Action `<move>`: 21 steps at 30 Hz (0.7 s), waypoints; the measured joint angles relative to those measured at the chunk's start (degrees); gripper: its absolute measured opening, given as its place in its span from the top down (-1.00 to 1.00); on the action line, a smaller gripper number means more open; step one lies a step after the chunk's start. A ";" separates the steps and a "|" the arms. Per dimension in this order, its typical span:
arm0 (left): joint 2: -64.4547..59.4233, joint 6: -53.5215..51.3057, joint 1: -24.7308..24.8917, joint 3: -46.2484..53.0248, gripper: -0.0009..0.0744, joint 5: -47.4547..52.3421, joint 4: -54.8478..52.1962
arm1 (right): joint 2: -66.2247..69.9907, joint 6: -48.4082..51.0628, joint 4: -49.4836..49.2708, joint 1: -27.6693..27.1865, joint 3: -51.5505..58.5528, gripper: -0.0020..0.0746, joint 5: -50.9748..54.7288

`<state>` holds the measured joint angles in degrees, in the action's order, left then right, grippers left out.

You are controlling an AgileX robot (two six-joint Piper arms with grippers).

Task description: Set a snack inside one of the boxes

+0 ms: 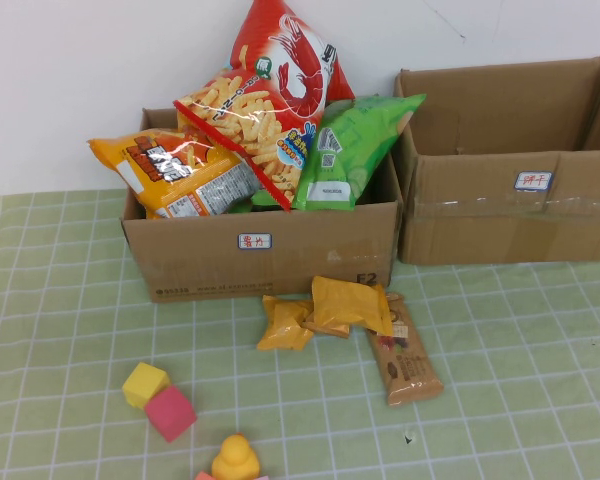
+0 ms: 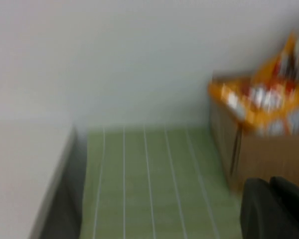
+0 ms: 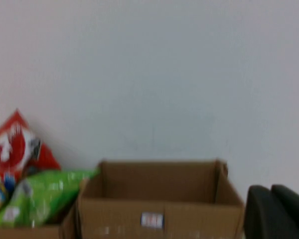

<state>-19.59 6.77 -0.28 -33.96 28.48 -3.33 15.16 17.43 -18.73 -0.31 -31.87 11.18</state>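
Since neither gripper shows in the high view, and I cannot tell from the wrist views how the left gripper (image 2: 276, 209) or right gripper (image 3: 276, 211) is set, steer toward the yellow snack packs (image 1: 330, 310) before the left box (image 1: 270, 255), well away from both.

A yellow block (image 1: 144, 383), pink block (image 1: 170, 413) and yellow duck (image 1: 236, 459) sit on the green checked cloth (image 1: 60, 330).

Green checked table (image 1: 60, 330) with two cardboard boxes (image 1: 270, 255), snack packets (image 1: 350, 305), toy blocks (image 1: 158, 400), yellow duck (image 1: 236, 460).
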 joint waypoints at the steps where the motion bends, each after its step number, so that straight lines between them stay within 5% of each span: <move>1: -1.45 0.00 0.00 0.09 0.98 1.42 0.00 | 2.18 0.14 0.00 0.00 0.03 0.95 2.30; 6: -9.46 -0.24 0.00 1.50 0.98 6.89 2.59 | 13.13 5.07 0.00 0.00 0.03 0.95 8.68; 11: -16.04 -5.84 0.00 3.22 0.98 2.05 10.67 | 24.15 6.93 -1.91 0.00 0.03 0.95 8.90; 21: -26.12 -13.35 0.00 3.71 0.98 -4.34 16.01 | 49.97 11.30 -5.55 2.63 -3.11 0.95 -4.17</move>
<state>-45.71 -6.57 -0.28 -30.25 24.14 12.69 65.12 28.74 -24.28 2.32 -34.99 7.02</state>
